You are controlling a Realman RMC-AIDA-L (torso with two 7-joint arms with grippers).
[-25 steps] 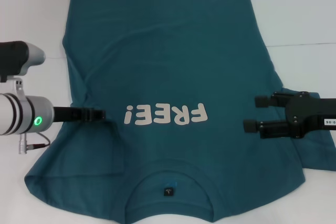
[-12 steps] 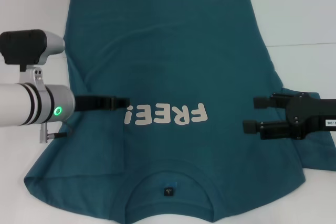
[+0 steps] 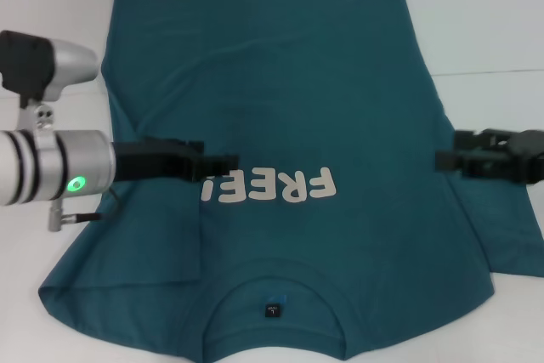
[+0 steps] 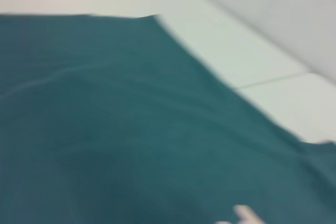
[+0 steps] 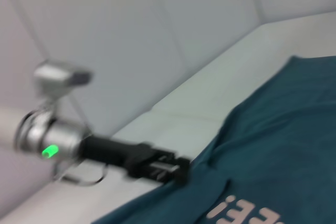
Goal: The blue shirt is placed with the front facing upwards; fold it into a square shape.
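The blue shirt [image 3: 280, 99] lies flat on the white table, front up, with its white "FREE!" lettering [image 3: 270, 185] and its neck label [image 3: 272, 309] toward me. Its left side is folded inward along a straight crease [image 3: 201, 235]. My left gripper [image 3: 225, 161] reaches over the shirt, its tip at the exclamation mark of the lettering. From the right wrist view, the left gripper [image 5: 163, 167] sits at the cloth's edge. My right gripper [image 3: 449, 149] hovers open at the shirt's right edge, beside the right sleeve [image 3: 501, 227]. The left wrist view shows shirt cloth [image 4: 131, 129], table and the pale wall beyond.
The white table [image 3: 476, 23] surrounds the shirt, and a seam line [image 3: 493, 72] runs across it at the right. A pale wall [image 5: 157, 35] rises behind the table's far edge.
My left gripper has pushed rightward over the shirt, from the folded left side to the lettering. My right gripper has drawn back to the right edge and turned. The shirt itself lies unchanged.
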